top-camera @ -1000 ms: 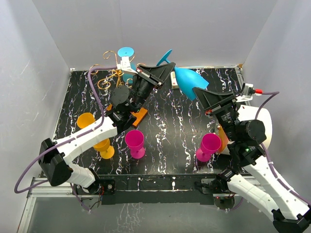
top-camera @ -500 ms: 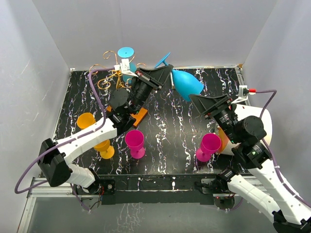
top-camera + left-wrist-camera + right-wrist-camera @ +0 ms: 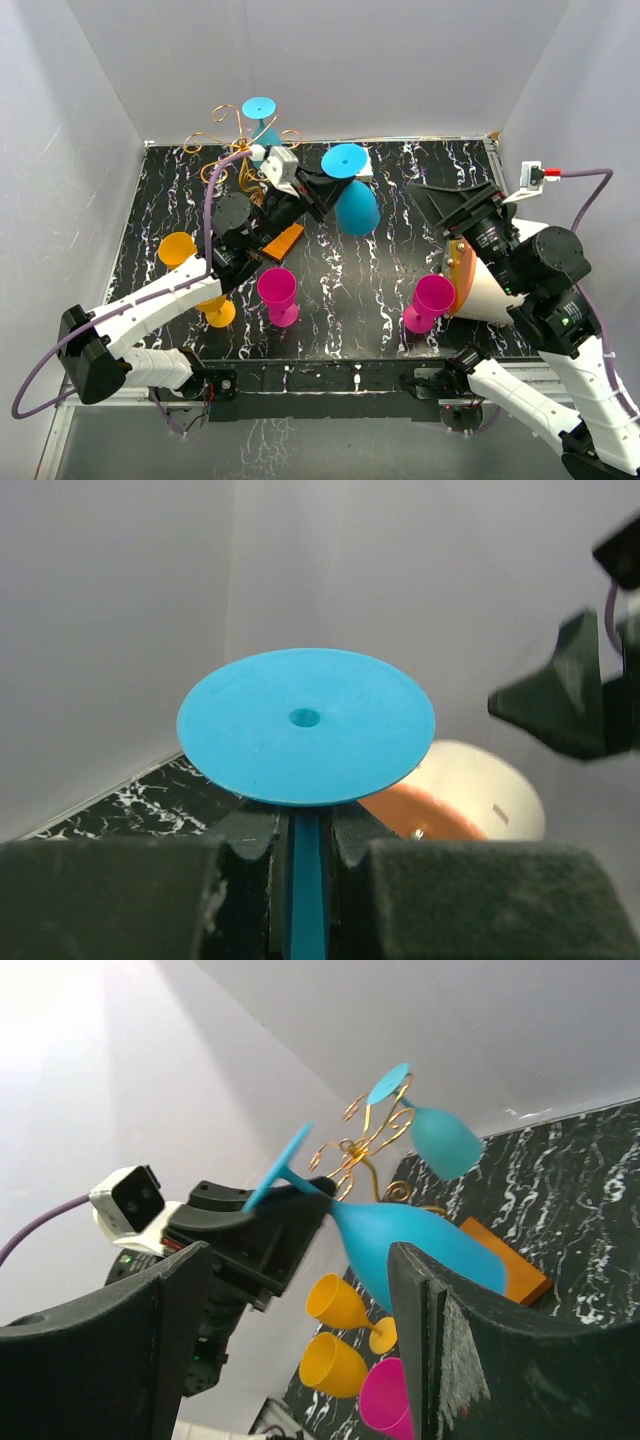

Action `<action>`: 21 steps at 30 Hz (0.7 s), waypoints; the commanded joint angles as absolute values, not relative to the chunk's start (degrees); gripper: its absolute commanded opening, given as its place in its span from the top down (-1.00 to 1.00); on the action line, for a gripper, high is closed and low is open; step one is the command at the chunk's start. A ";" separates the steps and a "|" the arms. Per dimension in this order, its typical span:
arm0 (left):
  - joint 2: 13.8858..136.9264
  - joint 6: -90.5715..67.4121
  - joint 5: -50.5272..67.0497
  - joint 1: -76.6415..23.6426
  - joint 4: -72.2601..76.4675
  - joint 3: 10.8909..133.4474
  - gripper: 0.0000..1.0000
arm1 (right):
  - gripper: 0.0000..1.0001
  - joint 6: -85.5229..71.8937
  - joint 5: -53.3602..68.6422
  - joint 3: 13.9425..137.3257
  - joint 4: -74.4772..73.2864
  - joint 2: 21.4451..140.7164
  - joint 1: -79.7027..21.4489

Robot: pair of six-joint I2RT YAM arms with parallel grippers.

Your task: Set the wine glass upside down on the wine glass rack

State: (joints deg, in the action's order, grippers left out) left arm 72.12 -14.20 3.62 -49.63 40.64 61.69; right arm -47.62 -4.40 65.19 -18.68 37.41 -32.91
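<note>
Since a second ago the right arm has drawn back and the wine glass (image 3: 355,208) has swung foot-up. From above, the left jaws pinch its stem over the counter, right of the wine glass rack (image 3: 235,150), probably so the foot can slide into a wire loop. Another blue glass (image 3: 258,105) already hangs there. Left wrist: jaws pressed on the stem under the foot. Right wrist: jaws spread, empty. No writing is legible.

links (image 3: 150,300): white shells
joints (image 3: 232,213): black round housings
cables (image 3: 206,215): purple, one each arm
fingers (image 3: 100,1350): black, wedge-shaped
</note>
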 commanded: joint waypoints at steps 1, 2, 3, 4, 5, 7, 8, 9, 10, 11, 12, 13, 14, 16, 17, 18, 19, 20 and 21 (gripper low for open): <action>69.07 3.02 14.91 -49.49 36.43 61.35 1.00 | -0.38 -46.23 4.90 68.98 -16.17 40.72 -33.09; 68.98 5.12 15.76 -49.55 35.77 61.23 1.00 | -0.38 -46.76 6.44 69.37 -15.78 41.75 -33.09; 68.98 6.92 16.79 -49.57 35.35 61.06 1.00 | -0.38 -47.18 7.55 69.88 -16.01 42.57 -33.11; 68.90 9.12 17.39 -49.53 34.85 61.00 1.00 | -0.38 -47.57 8.30 70.51 -16.65 43.46 -33.10; 68.95 10.03 17.68 -49.52 34.78 60.95 1.00 | -0.38 -48.22 8.76 71.06 -17.45 44.20 -33.13; 68.99 11.66 18.64 -49.56 35.48 60.66 1.00 | -0.34 -49.55 8.64 72.01 -19.59 45.48 -33.11; 69.04 12.38 19.16 -49.53 35.58 60.67 1.00 | -0.32 -50.59 8.42 72.21 -20.30 45.85 -33.12; 69.21 12.97 19.64 -49.51 35.66 60.65 1.00 | -0.29 -51.51 8.07 72.18 -20.69 46.10 -33.12; 69.32 13.52 20.02 -49.50 35.80 60.60 1.00 | -0.27 -52.42 7.44 72.05 -21.22 46.29 -33.13; 69.34 13.68 20.22 -49.56 36.20 60.52 1.00 | -0.24 -53.34 6.86 71.87 -21.56 46.46 -33.11; 69.41 13.87 20.52 -49.50 36.69 60.33 1.00 | -0.20 -54.07 6.47 71.63 -21.82 46.63 -33.13; 69.41 13.95 20.89 -49.52 36.96 60.17 1.00 | -0.17 -54.91 6.16 71.29 -22.09 46.73 -33.09; 69.41 14.11 21.18 -49.50 37.15 60.12 1.00 | -0.14 -55.46 6.01 70.91 -22.23 46.85 -33.09; 69.30 14.28 21.58 -49.55 37.06 59.99 1.00 | -0.08 -56.69 6.29 69.86 -21.59 47.08 -33.06; 69.14 14.30 21.73 -49.55 37.15 59.88 1.00 | -0.04 -57.22 6.74 69.30 -20.84 47.10 -33.13; 69.01 14.32 21.79 -49.49 37.26 59.71 1.00 | -0.01 -57.81 7.29 68.60 -19.86 47.09 -33.11; 68.88 14.34 21.98 -49.52 37.34 59.56 1.00 | 0.02 -58.44 7.78 68.03 -19.00 47.08 -33.11; 68.81 14.37 22.28 -49.56 37.31 59.44 1.00 | 0.05 -59.04 8.20 67.42 -18.16 47.07 -33.12; 68.77 14.38 22.44 -49.56 37.35 59.30 1.00 | 0.07 -59.62 8.64 66.84 -17.40 47.10 -33.12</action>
